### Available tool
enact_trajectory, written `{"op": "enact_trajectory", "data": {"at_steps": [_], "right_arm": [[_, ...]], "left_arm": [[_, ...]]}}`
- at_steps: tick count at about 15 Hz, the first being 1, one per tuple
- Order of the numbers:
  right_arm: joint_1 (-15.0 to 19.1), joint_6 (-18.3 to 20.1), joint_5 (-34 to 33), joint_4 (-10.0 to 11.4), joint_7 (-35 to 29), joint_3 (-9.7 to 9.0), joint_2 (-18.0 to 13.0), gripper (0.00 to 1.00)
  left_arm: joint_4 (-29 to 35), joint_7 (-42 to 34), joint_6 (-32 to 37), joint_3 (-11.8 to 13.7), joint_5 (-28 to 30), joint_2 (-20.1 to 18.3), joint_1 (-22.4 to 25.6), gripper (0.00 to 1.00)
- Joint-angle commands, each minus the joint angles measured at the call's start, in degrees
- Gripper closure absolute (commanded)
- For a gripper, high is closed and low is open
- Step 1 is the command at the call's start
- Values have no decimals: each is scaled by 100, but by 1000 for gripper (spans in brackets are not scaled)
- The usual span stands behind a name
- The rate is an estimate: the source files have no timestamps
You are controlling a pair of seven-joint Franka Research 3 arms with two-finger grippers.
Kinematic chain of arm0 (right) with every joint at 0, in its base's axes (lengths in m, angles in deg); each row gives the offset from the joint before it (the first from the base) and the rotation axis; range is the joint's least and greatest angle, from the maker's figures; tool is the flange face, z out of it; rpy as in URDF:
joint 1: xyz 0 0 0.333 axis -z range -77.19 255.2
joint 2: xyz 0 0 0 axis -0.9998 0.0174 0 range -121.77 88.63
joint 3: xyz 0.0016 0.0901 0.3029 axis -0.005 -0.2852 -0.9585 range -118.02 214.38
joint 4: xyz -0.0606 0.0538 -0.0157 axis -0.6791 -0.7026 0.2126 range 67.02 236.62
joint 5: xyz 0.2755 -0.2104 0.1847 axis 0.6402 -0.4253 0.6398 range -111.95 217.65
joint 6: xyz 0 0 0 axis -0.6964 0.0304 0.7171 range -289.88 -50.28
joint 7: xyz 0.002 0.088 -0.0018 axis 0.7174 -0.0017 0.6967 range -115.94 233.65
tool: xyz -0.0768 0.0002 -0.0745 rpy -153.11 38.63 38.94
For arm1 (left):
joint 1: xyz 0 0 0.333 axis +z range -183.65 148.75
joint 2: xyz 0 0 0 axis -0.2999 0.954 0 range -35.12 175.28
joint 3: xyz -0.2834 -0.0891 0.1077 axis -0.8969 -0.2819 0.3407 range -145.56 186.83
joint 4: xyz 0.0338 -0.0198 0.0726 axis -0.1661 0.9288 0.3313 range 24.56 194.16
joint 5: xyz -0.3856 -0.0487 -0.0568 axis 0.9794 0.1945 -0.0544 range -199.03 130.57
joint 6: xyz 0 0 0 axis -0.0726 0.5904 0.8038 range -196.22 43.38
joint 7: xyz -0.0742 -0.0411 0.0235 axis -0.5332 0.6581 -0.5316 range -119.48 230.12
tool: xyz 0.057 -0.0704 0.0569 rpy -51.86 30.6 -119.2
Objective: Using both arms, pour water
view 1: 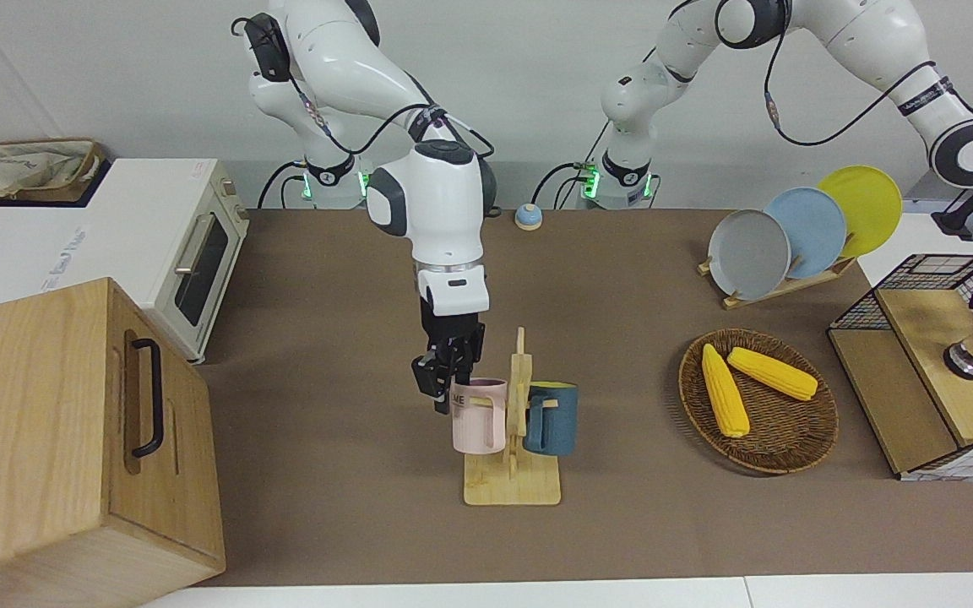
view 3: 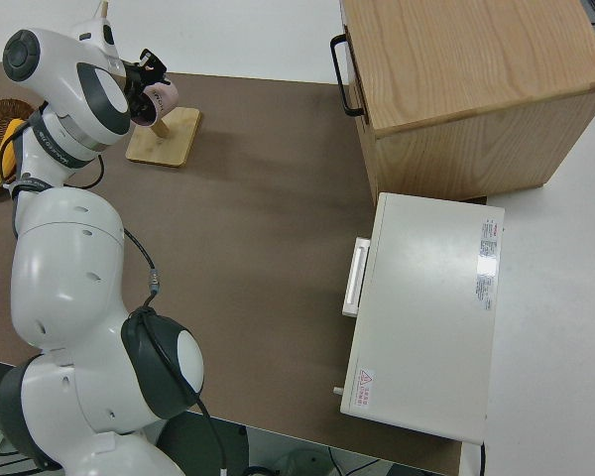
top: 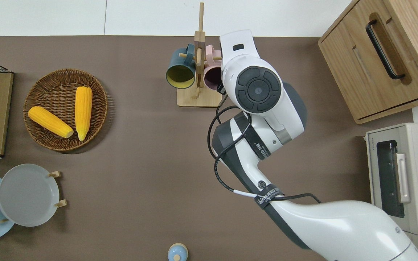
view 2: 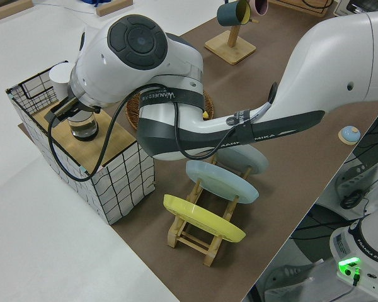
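Right claw: at the rim of the pink mug, one finger inside, one outside, pinching it.
Pink mug: hanging on the wooden mug rack, beside the blue mug.
Left claw: over the glass cup on the wire crate; grip unclear.

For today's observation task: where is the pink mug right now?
The pink mug hangs on the wooden mug stand, beside the dark blue mug, toward the right arm's end; the right gripper is at its rim.

Lab: robot arms, staged kitchenware.
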Motion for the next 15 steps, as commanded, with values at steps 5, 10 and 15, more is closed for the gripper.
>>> {"op": "enact_trajectory", "data": {"at_steps": [5, 10, 15], "right_arm": [[-198, -68, -70, -400, -429, 120, 298, 536], [-198, -68, -61, -400, -850, 120, 307, 607], [-198, -68, 0, -373, -992, 120, 316, 659]], "left_arm": [[26, -152, -177, -25, 155, 44, -33, 11], [34, -99, -168, -17, 155, 44, -33, 1000], [26, -73, -168, -17, 155, 26, -33, 1000]]}}
